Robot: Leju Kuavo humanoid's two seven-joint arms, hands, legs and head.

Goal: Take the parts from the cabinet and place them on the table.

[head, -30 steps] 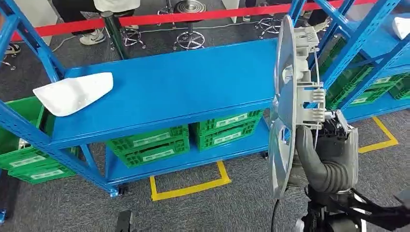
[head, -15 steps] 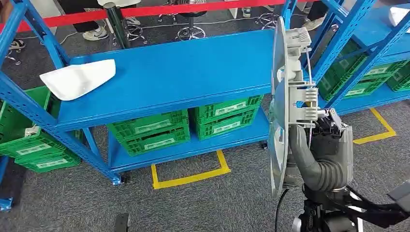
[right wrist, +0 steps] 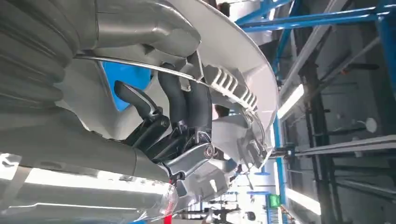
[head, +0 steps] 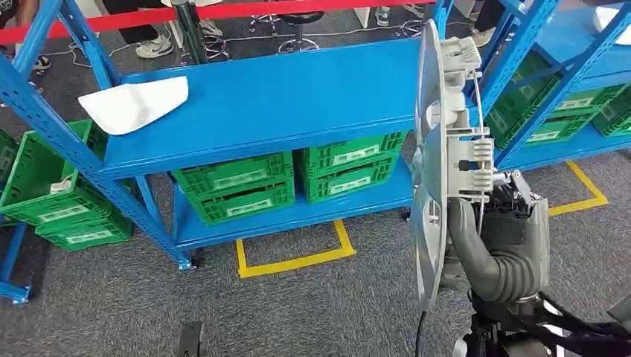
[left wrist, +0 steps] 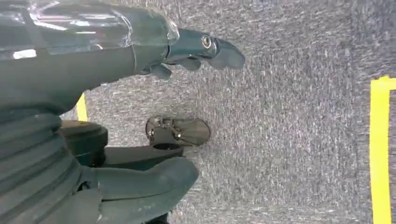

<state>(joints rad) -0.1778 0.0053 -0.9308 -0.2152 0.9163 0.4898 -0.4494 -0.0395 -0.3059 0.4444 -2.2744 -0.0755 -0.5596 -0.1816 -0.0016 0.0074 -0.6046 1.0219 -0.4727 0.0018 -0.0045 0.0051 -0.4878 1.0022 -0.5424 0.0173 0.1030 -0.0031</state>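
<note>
From the head view, my right hand (head: 500, 223) grips the grey panel part (head: 431, 163), held on edge with its long axis upright. The blue shelf (head: 298, 104) lies ahead and to the left, a white part (head: 134, 104) resting on it, well apart from the hand. At the left wrist, my left hand (left wrist: 140, 93) hangs over carpet, holding nothing, fingers apart. At the right wrist, dark fingers (right wrist: 187, 100) curl through the panel's ribbed back.

Grey plastic part (head: 435, 156) smooth, matt; blue shelf (head: 298, 97) painted metal, glossy; floor carpet (head: 327, 312) rough grey.
</note>
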